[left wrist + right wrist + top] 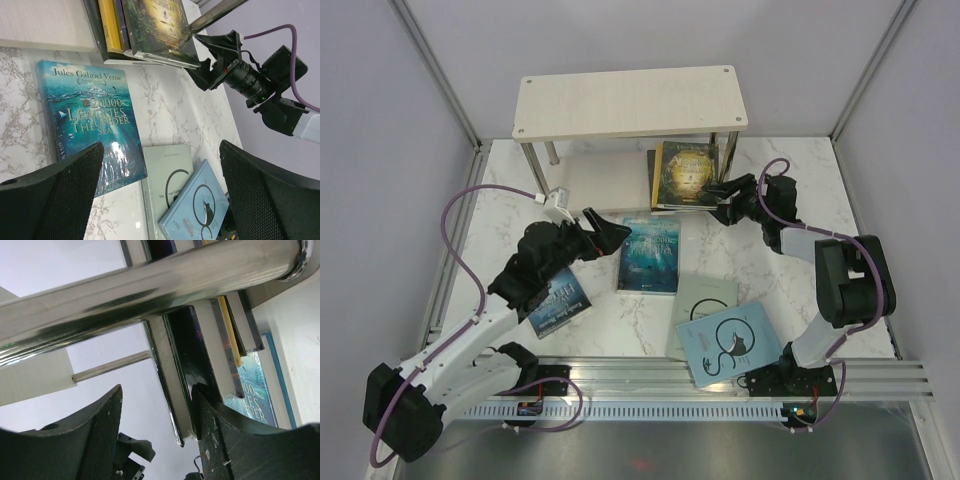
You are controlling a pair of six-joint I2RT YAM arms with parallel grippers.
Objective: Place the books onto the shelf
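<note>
The shelf (pixel 630 100) stands at the back of the table. On its lower board (pixel 40 22) lies a stack of books topped by a dark green cover (pixel 686 170), jutting out the front. My right gripper (pixel 722 203) is open at the stack's near right corner. One finger (pixel 220 430) is wedged under the top book (pixel 172 390); the other stands off it. My left gripper (pixel 612 228) hangs open and empty above the teal book (pixel 650 255). A grey book (pixel 705 305) lies partly under a pale blue cat book (pixel 732 343). A dark blue book (pixel 558 305) lies under the left arm.
A silver shelf leg (pixel 150 280) crosses just above the right fingers. Cage posts and grey walls close in the marble table (pixel 790 170) on three sides. The rail with both arm bases (pixel 660 385) runs along the near edge.
</note>
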